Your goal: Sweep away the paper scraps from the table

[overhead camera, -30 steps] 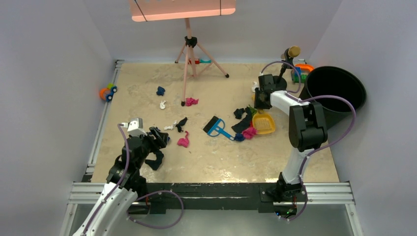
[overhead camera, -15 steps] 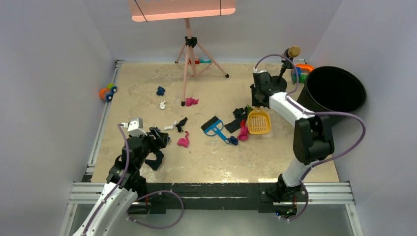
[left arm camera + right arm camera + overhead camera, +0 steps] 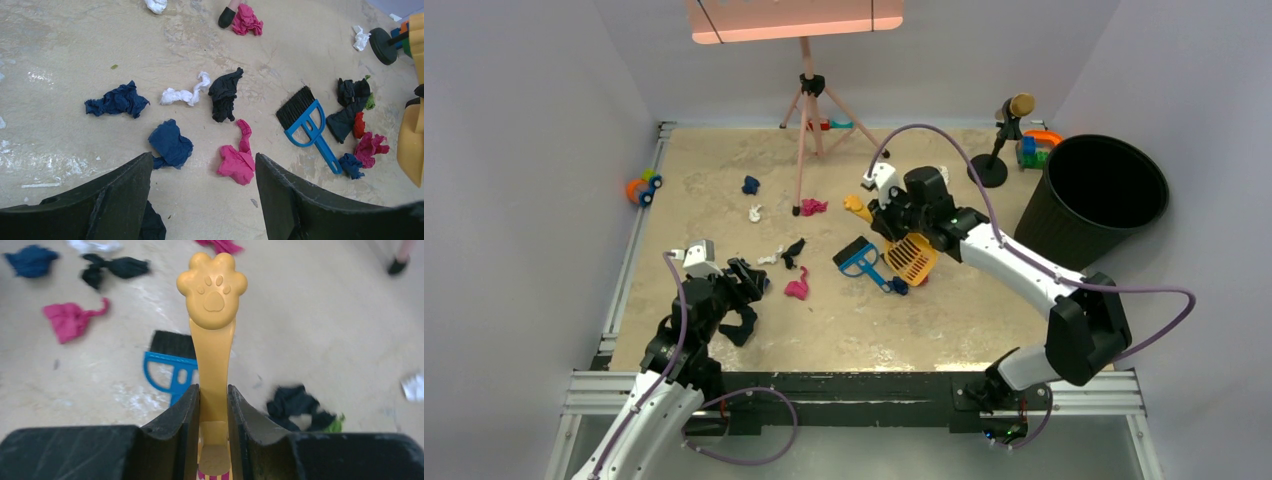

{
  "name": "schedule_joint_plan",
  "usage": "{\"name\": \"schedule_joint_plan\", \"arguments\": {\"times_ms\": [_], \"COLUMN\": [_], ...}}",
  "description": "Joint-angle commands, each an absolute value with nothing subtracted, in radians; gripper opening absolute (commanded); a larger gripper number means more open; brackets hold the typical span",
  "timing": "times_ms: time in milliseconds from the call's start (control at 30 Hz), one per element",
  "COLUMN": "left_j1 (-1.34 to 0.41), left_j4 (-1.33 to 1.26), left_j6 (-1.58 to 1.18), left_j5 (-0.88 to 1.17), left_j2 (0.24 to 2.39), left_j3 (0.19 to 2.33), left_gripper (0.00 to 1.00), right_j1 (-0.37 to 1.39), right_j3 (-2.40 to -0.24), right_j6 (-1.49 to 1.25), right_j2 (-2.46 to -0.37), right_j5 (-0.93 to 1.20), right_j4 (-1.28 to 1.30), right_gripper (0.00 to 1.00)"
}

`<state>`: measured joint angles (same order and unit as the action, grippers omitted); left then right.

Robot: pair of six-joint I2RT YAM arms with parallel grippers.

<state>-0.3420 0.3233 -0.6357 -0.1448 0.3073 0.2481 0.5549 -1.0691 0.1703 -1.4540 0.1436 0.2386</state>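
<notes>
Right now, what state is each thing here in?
Paper scraps, scattered loose on the table.
Yellow dustpan, gripped by its handle, tilted.
Blue brush, lying flat, untouched.
Black bin, upright, open-topped.
Left end effector, open, holding nothing.
Right end effector, shut on the dustpan handle.

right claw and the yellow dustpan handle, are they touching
Touching. The right wrist view shows the right claw clamped on the yellow dustpan handle, with both fingers pressed flat against its sides and no gap.
</notes>
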Motion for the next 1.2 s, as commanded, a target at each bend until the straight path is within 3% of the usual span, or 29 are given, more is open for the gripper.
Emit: {"name": "schedule_joint_plan", "arguments": {"times_ms": [0,300,600,667,767,933,1000,1033,1167], "left_j1": [-0.345,-0.345,-0.345,-0.345,-0.345,-0.345,-0.345,-0.345,-0.345], "left_j4": [0.305,0.305,0.294,0.293,0.292,0.291,0.29,0.29,0.293], "left_j6": [-0.639,-0.64,-0.635,-0.634,-0.634,-0.635,-0.635,-0.635,-0.636], "left_j5": [-0.15,-0.149,-0.137,-0.135,-0.135,-0.134,-0.133,-0.134,-0.136], "left_j2": [0.303,0.299,0.309,0.314,0.313,0.313,0.315,0.313,0.312], "left_j3": [0.251,0.25,0.249,0.251,0.252,0.251,0.252,0.252,0.253], "left_gripper": [0.78,0.78,0.78,0.78,0.78,0.78,0.78,0.78,0.78], "right_j1": [0.582,0.653,0.57,0.568,0.565,0.562,0.561,0.561,0.566], "right_j3": [-1.068,-0.995,-1.055,-1.073,-1.096,-1.066,-1.048,-1.047,-1.112], "right_j6": [0.437,1.099,1.246,1.262,1.272,1.219,1.132,1.067,0.476], "right_j2": [-1.426,-1.434,-1.572,-1.584,-1.596,-1.524,-1.458,-1.431,-1.387], "right_j5": [0.405,0.375,0.383,0.38,0.372,0.38,0.417,0.429,0.297], "right_j4": [0.128,0.192,0.263,0.319,0.398,0.374,0.302,0.267,0.069], "right_gripper": [0.0,0.0,0.0,0.08,0.53,0.6,0.82,0.87,0.93]}}
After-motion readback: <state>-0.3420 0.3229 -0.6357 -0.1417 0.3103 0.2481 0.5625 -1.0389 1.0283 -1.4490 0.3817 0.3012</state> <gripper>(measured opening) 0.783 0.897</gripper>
